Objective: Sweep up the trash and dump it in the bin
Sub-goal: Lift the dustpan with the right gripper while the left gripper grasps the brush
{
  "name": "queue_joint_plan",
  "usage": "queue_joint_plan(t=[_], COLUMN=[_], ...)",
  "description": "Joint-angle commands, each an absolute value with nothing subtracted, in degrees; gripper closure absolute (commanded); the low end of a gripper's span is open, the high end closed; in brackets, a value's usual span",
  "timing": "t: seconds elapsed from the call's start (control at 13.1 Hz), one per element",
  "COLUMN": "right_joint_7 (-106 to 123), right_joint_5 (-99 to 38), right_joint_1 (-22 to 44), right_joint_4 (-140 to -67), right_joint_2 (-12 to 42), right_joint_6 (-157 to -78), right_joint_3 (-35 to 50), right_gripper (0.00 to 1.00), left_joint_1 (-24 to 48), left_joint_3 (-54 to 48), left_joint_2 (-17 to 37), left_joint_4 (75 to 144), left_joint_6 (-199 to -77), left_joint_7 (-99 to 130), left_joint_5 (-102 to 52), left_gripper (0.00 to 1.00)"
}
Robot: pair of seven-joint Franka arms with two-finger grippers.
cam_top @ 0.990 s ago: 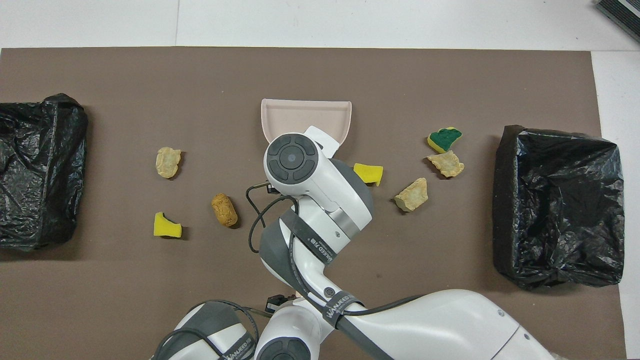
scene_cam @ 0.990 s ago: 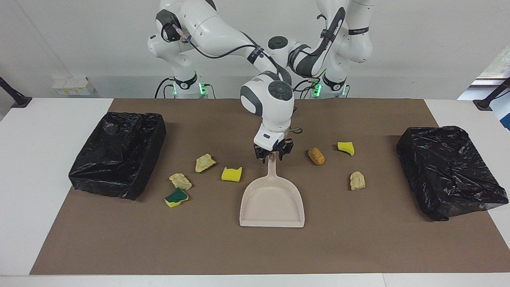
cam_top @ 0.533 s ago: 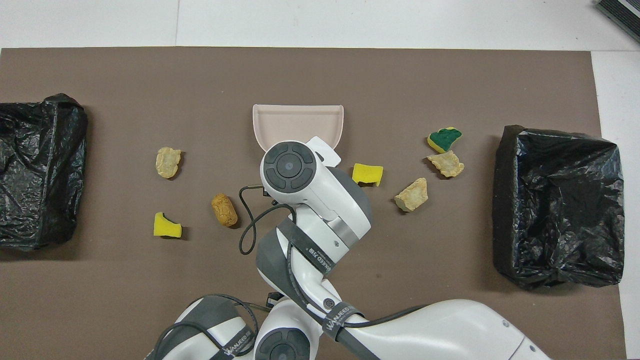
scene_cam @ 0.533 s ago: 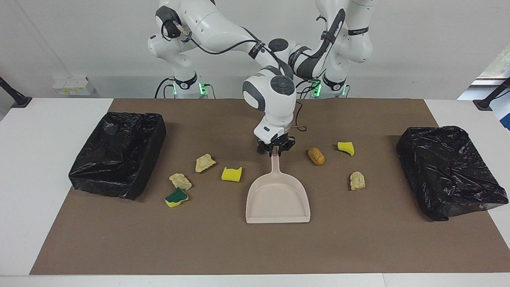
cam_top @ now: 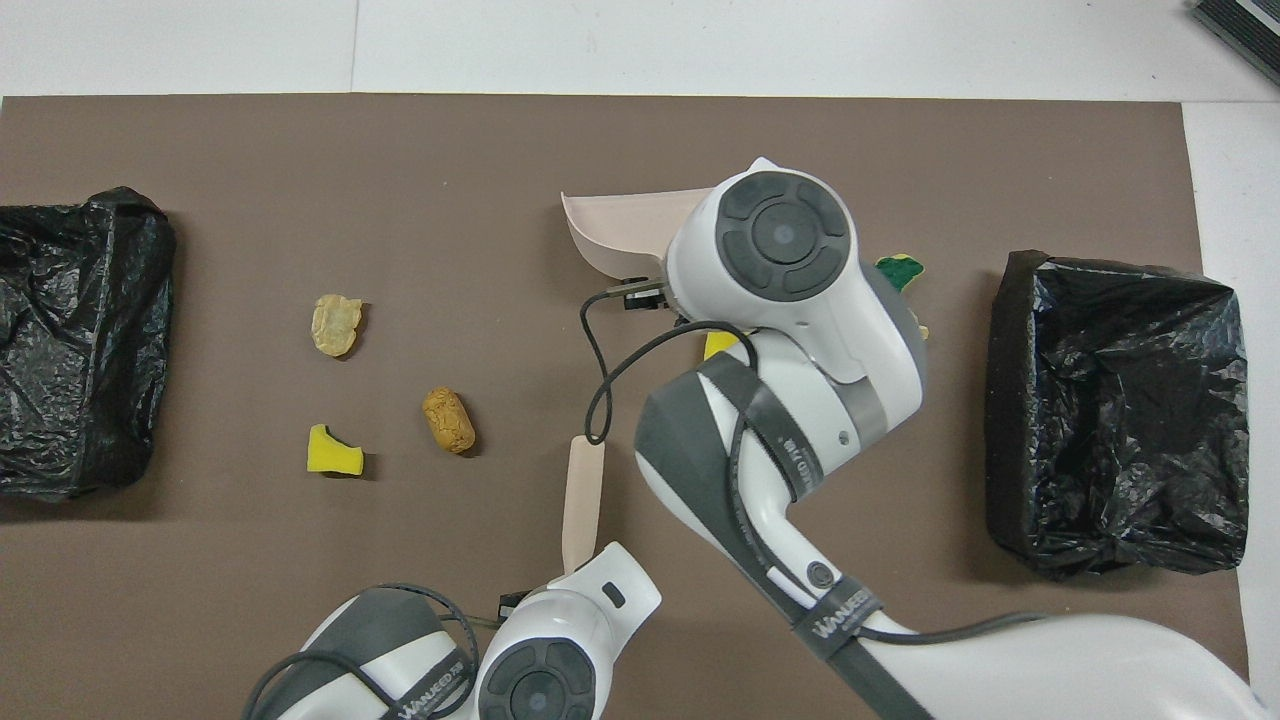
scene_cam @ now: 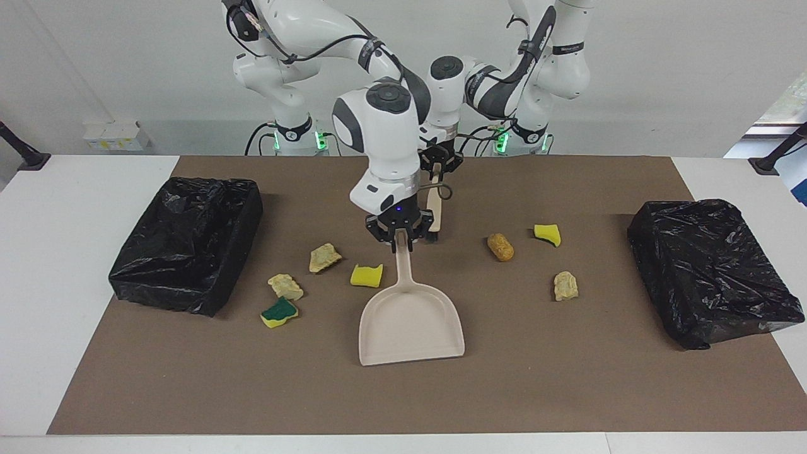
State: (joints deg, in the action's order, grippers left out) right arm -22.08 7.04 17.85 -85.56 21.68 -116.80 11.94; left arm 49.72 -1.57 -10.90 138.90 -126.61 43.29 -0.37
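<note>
**A:** Trash status?

**B:** Seven scraps, all loose on the brown mat [scene_cam: 189,391]. Clock is read in the facing view, with the beige plastic dustpan [scene_cam: 410,321] at the centre and 12 toward the robots.
- Yellow sponge bit [scene_cam: 367,275] at 11, just beside the pan's handle.
- Beige rocky chunk [scene_cam: 325,257] and second beige chunk [scene_cam: 285,286] at 10.
- Green-and-yellow sponge [scene_cam: 279,312] at 9.
- Brown bread-like lump [scene_cam: 500,246] and second yellow sponge bit [scene_cam: 547,234] at 2.
- Third beige chunk [scene_cam: 565,285] near 3.

**A:** Handling?

**B:** My read is that the sponges are light and soft and will likely tumble under the bristles. The chunks look stiff. The lump is rounded and may roll. I'd pinch none of them and push each low, from its side away from the pan.

**A:** Grippers?

**B:** Right gripper [scene_cam: 398,239] is clenched on the top of the dustpan handle. Left gripper [scene_cam: 438,165] is clamped on the beige long-handled brush [scene_cam: 434,205], which hangs head-down over the mat at 12.

**A:** Containers?

**B:** The dustpan is empty. The open black-bag-lined bin [scene_cam: 243,208] sits at 10, at the right arm's end, and shows only liner inside. The second black-bagged bin [scene_cam: 712,271] is at 3, at the left arm's end. Its bag looks domed, so I can't tell the contents.
</note>
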Motion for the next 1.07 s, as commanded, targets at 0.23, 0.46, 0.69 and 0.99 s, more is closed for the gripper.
queue_joint_plan(t=[0.23,0.46,0.69,0.99], right_joint_7=[-13.89,-0.94,19.71,42.25], right_joint_5=[5.71,5.8,2.83,2.64], right_joint_1=[17.57,17.32,13.28,8.79], right_joint_4=[-89.98,-94.13,-94.13,-93.87], right_joint_2=[18.73,17.92,19.68,22.06], right_joint_6=[-113.12,-114.52,-118.12,-120.15], right_joint_3=[12.48,12.57,12.57,12.48], right_gripper=[1.0,1.0,1.0,1.0], left_joint_1=[36.5,28.5,20.85,10.22], left_joint_3=[-1.85,-1.85,-1.85,-1.85], left_joint_2=[-15.75,-13.98,-12.48,-10.2], left_joint_4=[134.4,133.68,133.59,133.59], left_joint_6=[-115.76,-117.42,-119.26,-122.33], left_joint_7=[42.89,40.01,32.37,21.03], left_joint_5=[-0.79,-0.18,-0.18,-0.18], left_gripper=[1.0,1.0,1.0,1.0])
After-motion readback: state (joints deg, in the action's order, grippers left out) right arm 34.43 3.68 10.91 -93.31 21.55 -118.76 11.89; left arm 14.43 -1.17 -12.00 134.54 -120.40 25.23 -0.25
